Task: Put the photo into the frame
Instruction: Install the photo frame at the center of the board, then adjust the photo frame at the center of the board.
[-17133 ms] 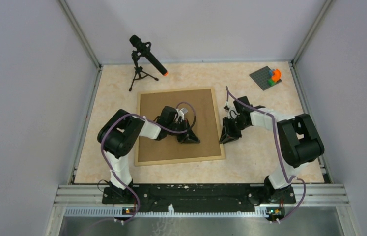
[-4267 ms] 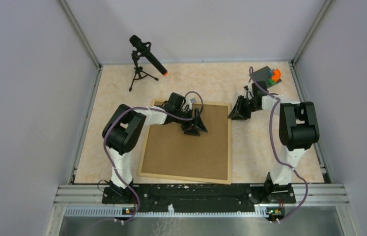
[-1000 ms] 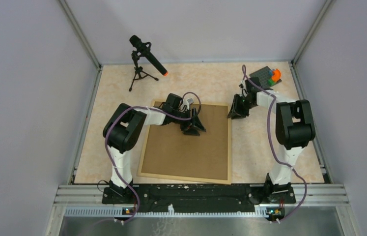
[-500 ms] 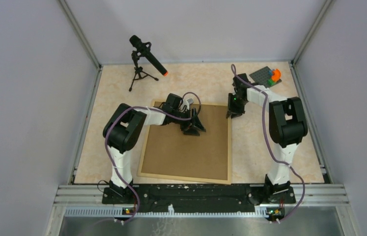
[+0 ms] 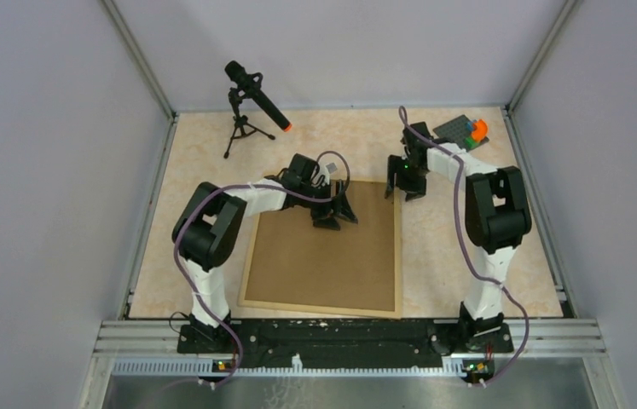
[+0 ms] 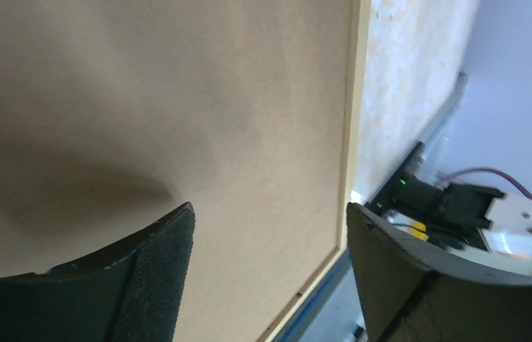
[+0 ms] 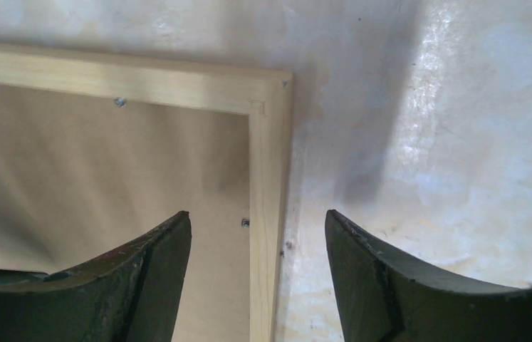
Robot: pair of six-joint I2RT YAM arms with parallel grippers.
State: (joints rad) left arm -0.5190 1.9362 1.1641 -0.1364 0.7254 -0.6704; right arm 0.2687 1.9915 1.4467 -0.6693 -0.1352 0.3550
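The frame [image 5: 399,256], thin light wood strips, lies face down on the table with a brown backing board [image 5: 323,256] filling it. The photo is hidden from every view. My left gripper [image 5: 336,213] hovers open over the far part of the board, nothing between its fingers; in the left wrist view the gripper [image 6: 268,214] looks along the board [image 6: 177,107] to the frame's strip [image 6: 352,107]. My right gripper [image 5: 404,183] is open at the frame's far right corner. In the right wrist view the gripper [image 7: 257,214] straddles the side strip [image 7: 270,178] without touching it.
A black telescope on a small tripod [image 5: 255,98] stands at the back left. A grey baseplate with coloured bricks [image 5: 466,132] lies at the back right. Enclosure walls ring the table, and a metal rail [image 5: 340,332] runs along the near edge.
Both grippers have opened wider. The right gripper has moved toward the back onto the frame's far right corner. The left gripper has shifted slightly toward the back.
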